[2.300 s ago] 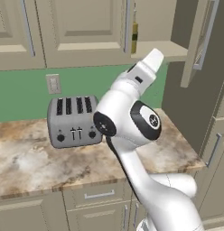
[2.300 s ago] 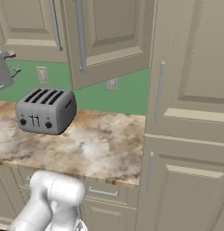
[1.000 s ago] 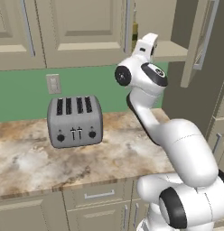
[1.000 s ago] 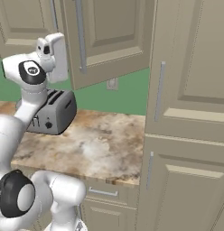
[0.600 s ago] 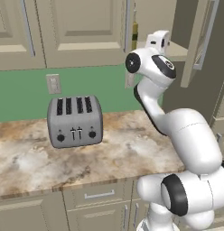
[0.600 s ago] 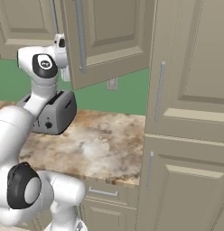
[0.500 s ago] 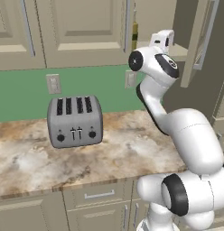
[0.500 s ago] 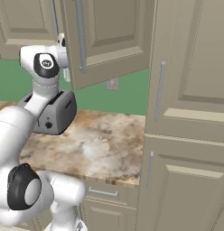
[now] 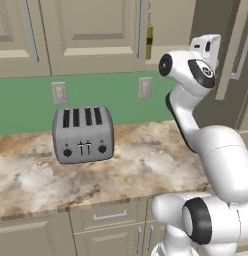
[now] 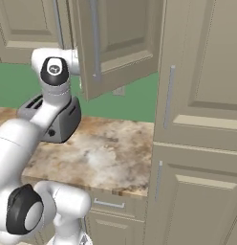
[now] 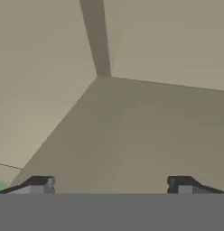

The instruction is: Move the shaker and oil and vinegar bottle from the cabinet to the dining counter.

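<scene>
Two dark fingers spread wide, grasping nothing, I'm reaching into the beige upper cabinet; next I'd move up and away from the slim olive-yellow bottle.

No readable text, label, brand, number or sign appears anywhere: the toaster, the cabinet doors and the wall outlets are all unmarked.
</scene>
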### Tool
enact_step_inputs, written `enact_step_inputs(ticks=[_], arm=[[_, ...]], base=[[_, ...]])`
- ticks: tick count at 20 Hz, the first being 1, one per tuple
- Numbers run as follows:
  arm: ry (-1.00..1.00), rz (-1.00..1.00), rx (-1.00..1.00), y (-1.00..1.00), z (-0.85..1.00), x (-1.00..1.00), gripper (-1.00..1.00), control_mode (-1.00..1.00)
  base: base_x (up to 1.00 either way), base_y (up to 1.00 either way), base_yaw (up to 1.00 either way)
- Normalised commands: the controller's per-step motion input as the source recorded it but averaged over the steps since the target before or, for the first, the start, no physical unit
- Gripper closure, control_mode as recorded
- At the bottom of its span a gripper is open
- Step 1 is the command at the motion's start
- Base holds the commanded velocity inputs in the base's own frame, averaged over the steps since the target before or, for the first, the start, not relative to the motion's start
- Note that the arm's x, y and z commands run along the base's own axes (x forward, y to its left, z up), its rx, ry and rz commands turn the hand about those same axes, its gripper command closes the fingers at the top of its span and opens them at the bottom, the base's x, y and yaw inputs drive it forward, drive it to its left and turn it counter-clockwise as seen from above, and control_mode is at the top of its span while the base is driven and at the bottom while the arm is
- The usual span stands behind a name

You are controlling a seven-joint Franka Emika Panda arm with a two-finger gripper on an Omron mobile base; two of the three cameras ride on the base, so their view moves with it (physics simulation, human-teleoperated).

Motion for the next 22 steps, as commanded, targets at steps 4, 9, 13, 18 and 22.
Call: enact_step_inputs(ticks=[4,9,13,18,22], arm=[[0.16,-0.19,-0.03,-0.72,0.0,-0.01,-1.0,-1.0],[0.16,-0.17,-0.02,-0.81,0.0,0.0,-1.0,-1.0],[0.12,-0.14,0.0,-0.74,0.0,0.0,-1.0,-1.0],[-0.02,-0.04,0.0,-0.37,-0.05,-0.34,-1.0,-1.0],[-0.16,0.0,0.0,0.45,-0.12,-0.81,-1.0,-1.0]], base=[[0.0,0.0,0.0],[0.0,0.0,0.0],[0.0,0.0,0.0],[0.0,0.0,0.0],[0.0,0.0,0.0]])
